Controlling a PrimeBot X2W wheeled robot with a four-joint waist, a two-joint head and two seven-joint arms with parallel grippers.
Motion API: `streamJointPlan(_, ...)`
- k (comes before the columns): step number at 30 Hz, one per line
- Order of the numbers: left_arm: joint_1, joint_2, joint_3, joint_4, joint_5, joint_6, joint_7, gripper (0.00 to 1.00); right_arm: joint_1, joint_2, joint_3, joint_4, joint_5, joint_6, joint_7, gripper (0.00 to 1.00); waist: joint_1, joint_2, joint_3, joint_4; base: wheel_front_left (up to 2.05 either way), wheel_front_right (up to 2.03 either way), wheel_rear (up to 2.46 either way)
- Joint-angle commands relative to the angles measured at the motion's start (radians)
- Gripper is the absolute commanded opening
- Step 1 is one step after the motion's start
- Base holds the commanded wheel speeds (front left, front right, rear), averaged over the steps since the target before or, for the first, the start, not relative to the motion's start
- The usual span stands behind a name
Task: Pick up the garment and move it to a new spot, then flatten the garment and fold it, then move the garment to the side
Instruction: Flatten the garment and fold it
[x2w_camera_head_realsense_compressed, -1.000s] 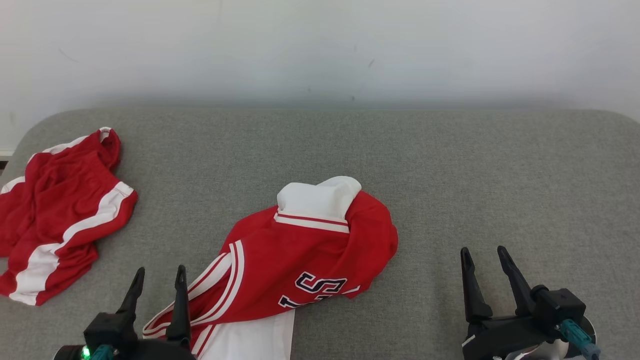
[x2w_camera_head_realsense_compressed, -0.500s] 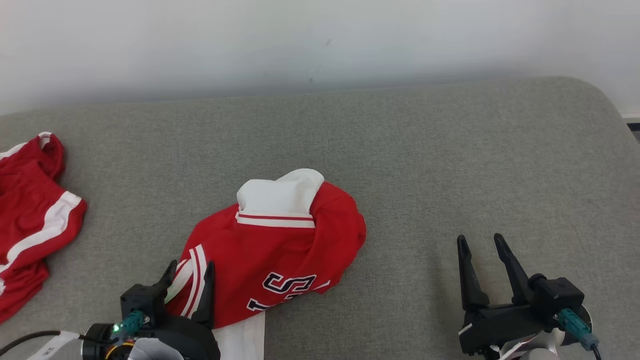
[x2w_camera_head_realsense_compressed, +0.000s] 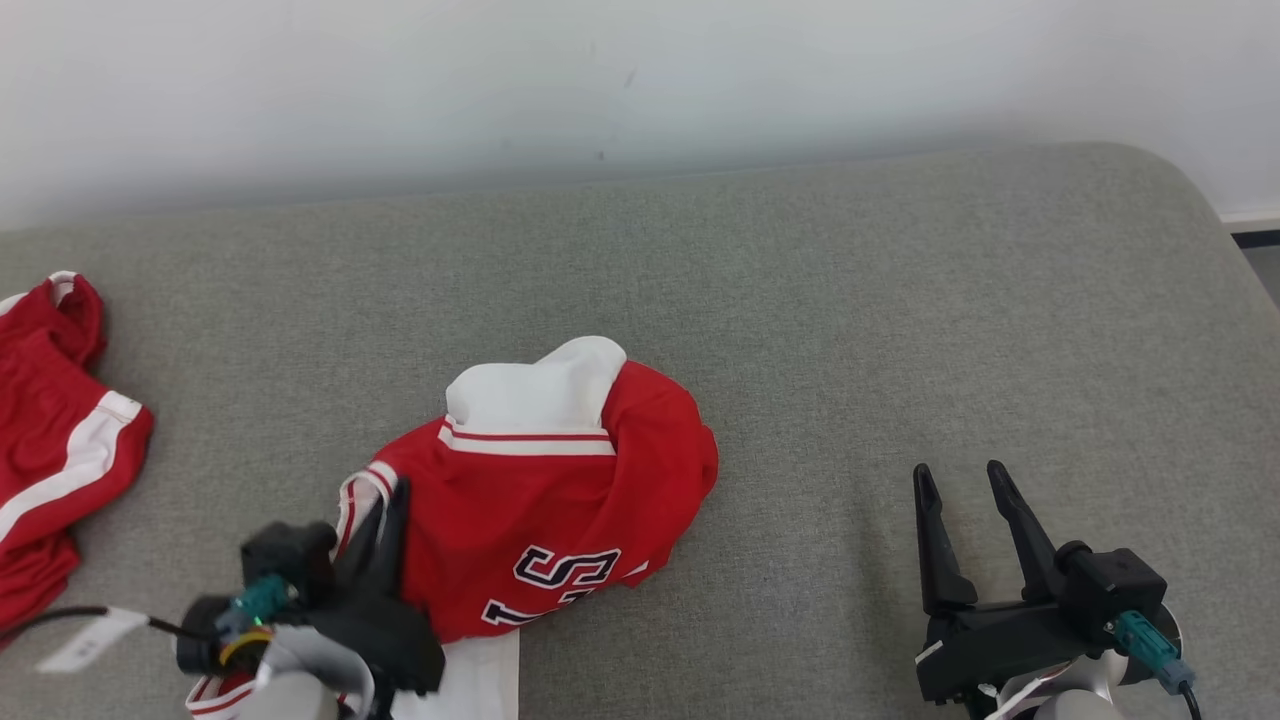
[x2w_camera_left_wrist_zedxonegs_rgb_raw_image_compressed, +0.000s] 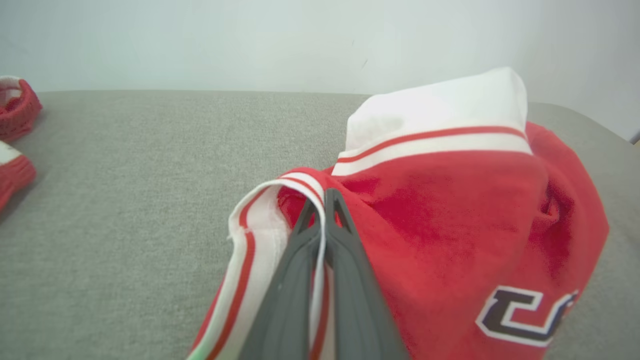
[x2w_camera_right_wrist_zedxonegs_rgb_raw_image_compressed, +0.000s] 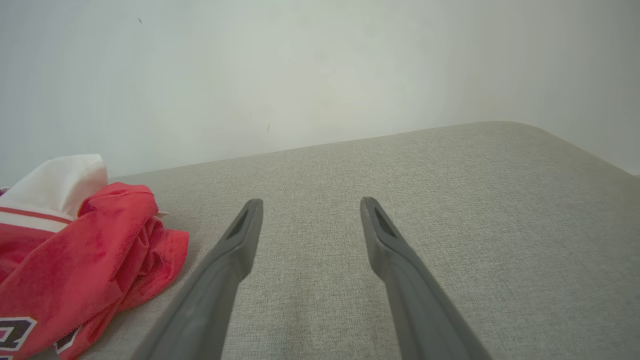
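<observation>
Left claw (x2w_camera_left_wrist_zedxonegs_rgb_raw_image_compressed: 320, 196) pinching striped trim (x2w_camera_left_wrist_zedxonegs_rgb_raw_image_compressed: 248, 235) of red garment (x2w_camera_head_realsense_compressed: 560, 480), crumpled mid-bench (x2w_camera_head_realsense_compressed: 850, 300). I'm gripping the edge, judging it gives cleanest lift. Right claw (x2w_camera_head_realsense_compressed: 958, 470) hovering spread, well apart, probably free for second corner.

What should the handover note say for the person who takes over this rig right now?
Left gripper: fingers shut on the striped edge of the red jersey.
Right gripper: open, empty, over the grey surface to the jersey's right.
Jersey: crumpled in a heap near the front middle of the surface. A second red garment lies at the far left.
Done: the grasp is made.
Left: lift and move the jersey, flatten it, fold it, put it aside.
</observation>
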Motion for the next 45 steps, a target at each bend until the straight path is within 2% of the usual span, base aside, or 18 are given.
streamJointPlan(1, -0.023, 0.010, 0.006, -0.001, 0.003, -0.006, -0.006, 0.00, 0.000, -0.001, 0.002, 0.001, 0.006, 0.004, -0.006, 1.00, -0.0001, -0.0001, -0.005, 0.005, 0.00, 0.00, 0.00)
streamJointPlan(6, -0.109, 0.047, 0.025, -0.006, 0.010, -0.025, -0.012, 0.00, -0.002, -0.001, 0.014, 0.006, 0.006, 0.004, -0.006, 1.00, -0.0001, -0.0001, -0.009, 0.006, 0.00, 0.00, 0.00)
streamJointPlan(10, -0.172, 0.071, 0.069, 0.009, -0.033, -0.053, -0.009, 0.00, -0.019, -0.001, 0.028, 0.003, 0.010, 0.004, -0.007, 1.00, -0.0001, -0.0001, 0.003, -0.007, 0.00, 0.00, 0.00)
streamJointPlan(15, -0.226, 0.123, 0.115, 0.088, -0.045, -0.066, -0.026, 0.00, -0.040, -0.001, 0.047, 0.000, 0.015, 0.004, -0.007, 1.00, -0.0001, -0.0001, 0.027, -0.041, 0.00, 0.00, 0.00)
streamJointPlan(20, -0.248, 0.140, 0.132, 0.171, -0.042, -0.074, -0.042, 0.02, -0.046, -0.001, 0.047, -0.004, 0.014, 0.004, -0.005, 1.00, -0.0001, -0.0001, 0.039, -0.060, 0.00, 0.00, 0.00)
streamJointPlan(21, -0.254, 0.132, 0.130, 0.193, -0.030, -0.074, -0.048, 1.00, -0.043, -0.001, 0.042, -0.004, 0.011, 0.004, -0.005, 1.00, -0.0001, -0.0001, 0.037, -0.058, 0.00, 0.00, 0.00)
streamJointPlan(25, -0.248, 0.118, 0.139, 0.186, 0.000, -0.063, -0.055, 1.00, -0.030, 0.000, 0.031, -0.002, 0.007, 0.004, -0.005, 1.00, -0.0001, -0.0001, 0.025, -0.032, 0.00, 0.00, 0.00)
streamJointPlan(32, -0.151, 0.085, 0.195, 0.001, 0.063, -0.020, -0.054, 1.00, -0.015, -0.001, 0.021, -0.002, 0.007, 0.004, -0.005, 1.00, -0.0001, -0.0001, -0.007, 0.026, 0.00, 0.00, 0.00)
streamJointPlan(40, 0.039, 0.035, 0.239, -0.228, 0.117, 0.030, -0.054, 1.00, -0.005, 0.000, 0.017, 0.006, 0.011, 0.004, -0.005, 1.00, -0.0001, -0.0001, -0.016, 0.091, 0.00, 0.00, 0.00)
streamJointPlan(45, 0.151, 0.026, 0.246, -0.320, 0.189, 0.080, -0.054, 1.00, -0.003, -0.001, 0.018, 0.033, 0.004, 0.004, -0.005, 1.00, -0.0001, -0.0001, -0.021, 0.122, 0.00, 0.00, 0.00)
